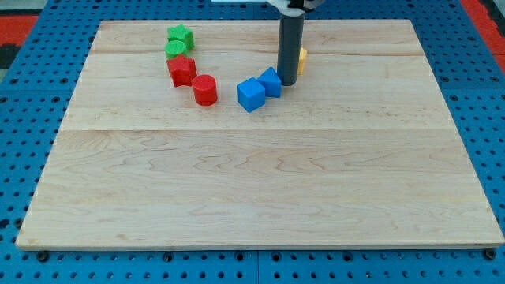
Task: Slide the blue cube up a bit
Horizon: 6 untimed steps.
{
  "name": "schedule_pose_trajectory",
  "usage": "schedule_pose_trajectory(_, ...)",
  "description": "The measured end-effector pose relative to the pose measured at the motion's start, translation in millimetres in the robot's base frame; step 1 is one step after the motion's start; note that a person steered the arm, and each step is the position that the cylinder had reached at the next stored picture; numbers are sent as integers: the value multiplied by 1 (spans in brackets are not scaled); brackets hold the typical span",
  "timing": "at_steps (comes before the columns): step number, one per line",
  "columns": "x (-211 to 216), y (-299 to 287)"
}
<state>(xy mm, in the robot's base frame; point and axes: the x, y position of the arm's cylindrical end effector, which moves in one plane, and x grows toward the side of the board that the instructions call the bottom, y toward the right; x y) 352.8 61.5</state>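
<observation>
The blue cube [251,94] sits on the wooden board [260,181] in the upper middle of the view. A second blue block [271,81] touches its upper right corner. My tip [286,84] stands just right of that second blue block, close to or touching it, and up and right of the blue cube. A yellow block [301,60] is mostly hidden behind the rod.
A red cylinder [205,90] stands left of the blue cube. A red star-like block [182,70] is up and left of it. Two green blocks [180,36] [175,50] lie near the board's top edge. Blue pegboard [31,95] surrounds the board.
</observation>
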Motion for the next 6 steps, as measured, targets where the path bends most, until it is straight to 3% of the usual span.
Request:
schedule_pose_trajectory(1, 48, 28)
schedule_pose_trajectory(2, 55, -26)
schedule_pose_trajectory(5, 43, -71)
schedule_pose_trajectory(6, 71, -70)
